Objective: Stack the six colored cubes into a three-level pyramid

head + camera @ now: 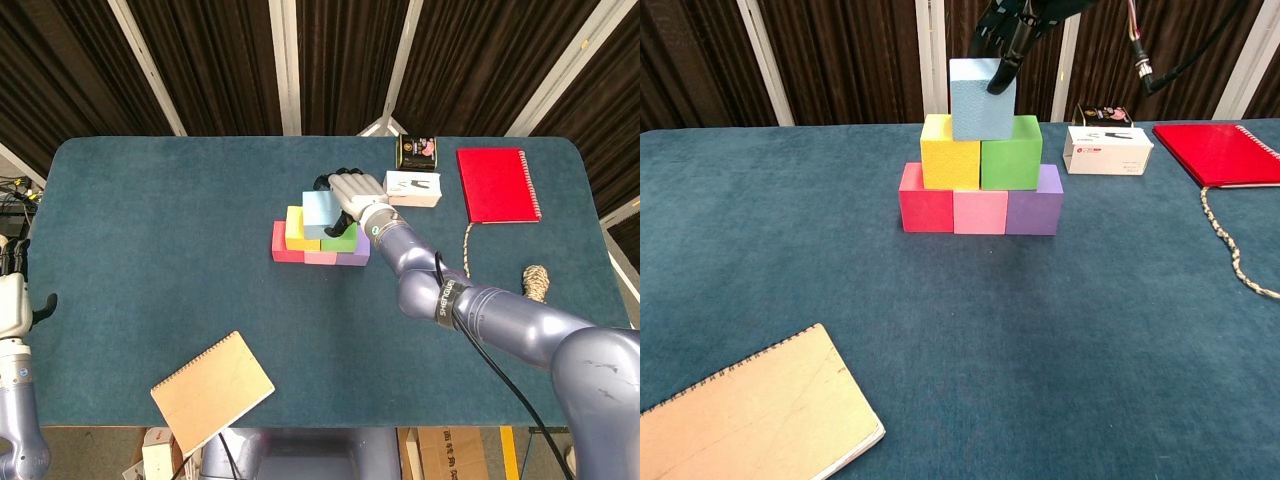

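A pyramid stands mid-table: the red cube, pink cube and purple cube form the bottom row, with the yellow cube and green cube on them. The light blue cube sits on top, over the seam between yellow and green. My right hand reaches to it from the right and grips it, one dark finger pressed on its front upper corner. My left hand hangs at the table's left edge, holding nothing, thumb out.
A white box and a black tin lie right of the pyramid, then a red notebook and a rope. A tan spiral notebook lies at the front left.
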Controlling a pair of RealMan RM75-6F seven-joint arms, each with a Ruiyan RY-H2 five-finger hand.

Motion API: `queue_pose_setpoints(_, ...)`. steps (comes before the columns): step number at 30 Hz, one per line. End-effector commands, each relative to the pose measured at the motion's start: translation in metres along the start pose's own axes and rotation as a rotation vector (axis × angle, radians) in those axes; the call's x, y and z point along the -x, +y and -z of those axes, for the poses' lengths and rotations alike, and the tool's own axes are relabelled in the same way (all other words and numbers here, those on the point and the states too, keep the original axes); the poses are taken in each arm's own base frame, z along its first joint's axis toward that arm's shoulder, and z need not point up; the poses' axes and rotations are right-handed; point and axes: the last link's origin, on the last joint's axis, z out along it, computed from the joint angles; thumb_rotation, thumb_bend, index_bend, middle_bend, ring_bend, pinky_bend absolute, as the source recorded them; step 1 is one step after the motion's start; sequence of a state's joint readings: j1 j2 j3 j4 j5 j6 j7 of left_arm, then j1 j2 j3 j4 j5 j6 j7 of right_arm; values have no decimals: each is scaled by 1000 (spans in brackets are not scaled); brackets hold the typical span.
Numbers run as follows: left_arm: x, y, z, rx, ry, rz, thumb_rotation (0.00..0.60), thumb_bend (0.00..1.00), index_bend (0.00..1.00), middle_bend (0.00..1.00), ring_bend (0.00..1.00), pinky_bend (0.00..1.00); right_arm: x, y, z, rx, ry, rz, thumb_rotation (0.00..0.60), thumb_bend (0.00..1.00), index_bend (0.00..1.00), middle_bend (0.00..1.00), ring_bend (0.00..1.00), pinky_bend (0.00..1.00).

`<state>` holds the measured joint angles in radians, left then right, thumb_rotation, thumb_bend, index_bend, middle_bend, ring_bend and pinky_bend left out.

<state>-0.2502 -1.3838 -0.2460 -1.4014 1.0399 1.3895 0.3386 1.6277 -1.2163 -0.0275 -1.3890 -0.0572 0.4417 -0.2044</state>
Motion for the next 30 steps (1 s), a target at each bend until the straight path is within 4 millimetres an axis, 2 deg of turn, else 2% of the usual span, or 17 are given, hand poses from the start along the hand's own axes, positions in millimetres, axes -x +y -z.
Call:
queue_pose_setpoints(1, 0, 0, 0, 0, 1, 0, 600, 351, 62, 18, 0, 0, 0, 0, 0, 1, -2, 3, 600, 298, 186, 170, 25, 0)
queue_pose_setpoints(6, 0, 0, 0, -2, 2, -2, 600, 351, 62, 17, 0, 0, 0, 1, 1, 2, -13, 6, 600, 277, 73, 134, 2, 0)
queue_pose_setpoints(9, 0, 0, 0, -3, 4, -3, 600, 352, 62, 16, 0, 0, 0, -1, 3, -3, -25, 2, 600, 237, 2, 61, 0, 0)
queue_pose_setpoints(12, 0, 0, 0, -5, 7, -1, 600, 351, 62, 13, 0, 0, 0, -3, 6, -16, -48, 0, 600, 205, 0, 3, 0, 0)
queue_pose_setpoints(17, -1, -1, -1, -7, 17, 9, 600, 351, 61, 4, 0, 0, -8, -6, 18, -40, -52, -16, 600, 185, 0, 0, 0, 0)
queue_pose_setpoints(21, -2, -3, -2, -3, 24, 19, 600, 351, 61, 1, 0, 0, -24, -8, 43, -100, 37, -87, 600, 186, 0, 0, 0, 0)
queue_pose_setpoints(24, -3, -3, -2, 6, 24, 29, 600, 351, 61, 0, 0, 0, -36, 4, 70, -142, 170, -127, 600, 186, 0, 0, 0, 0)
queue_pose_setpoints(27, -3, -2, 0, 25, 16, 44, 600, 351, 61, 0, 0, 0, -39, 33, 109, -150, 334, -116, 600, 186, 0, 0, 0, 0)
queue_pose_setpoints(30, -4, -1, 1, 48, 4, 61, 600, 351, 61, 0, 0, 0, -31, 61, 144, -137, 399, -119, 600, 186, 0, 0, 0, 0)
